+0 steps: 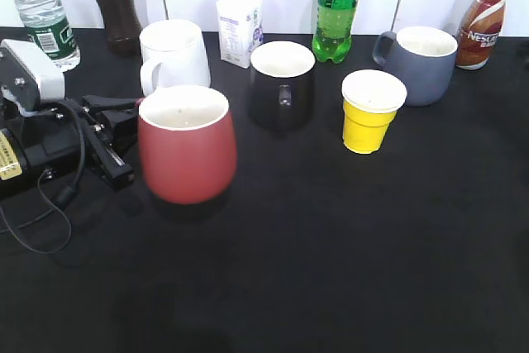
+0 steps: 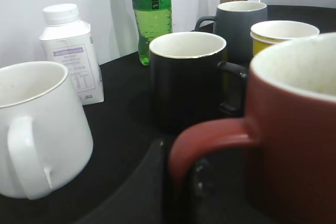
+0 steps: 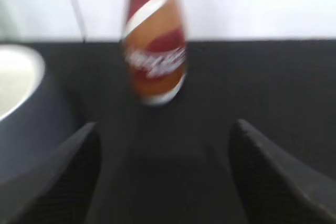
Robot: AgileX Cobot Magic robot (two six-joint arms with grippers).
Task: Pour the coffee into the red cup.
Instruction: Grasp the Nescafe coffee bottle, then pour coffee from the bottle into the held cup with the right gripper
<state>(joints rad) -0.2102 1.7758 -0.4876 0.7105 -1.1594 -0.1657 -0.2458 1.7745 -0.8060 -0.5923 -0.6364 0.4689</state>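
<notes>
The red cup (image 1: 186,153) looks matt outside and glazed white inside. The coffee (image 1: 483,18) sits in glossy clear plastic with a printed label. The table (image 1: 331,270) wears matt black cloth. The yellow cup (image 1: 369,113) near the far edge looks like paper.

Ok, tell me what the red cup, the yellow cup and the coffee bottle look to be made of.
Red cup: likely ceramic, matte brick-red outside, white speckled glaze inside, thick walls. Yellow cup: probably paper, thin wall and rolled white rim. Coffee bottle: seemingly clear plastic under a printed wrap label, though glass can't be ruled out.
</notes>
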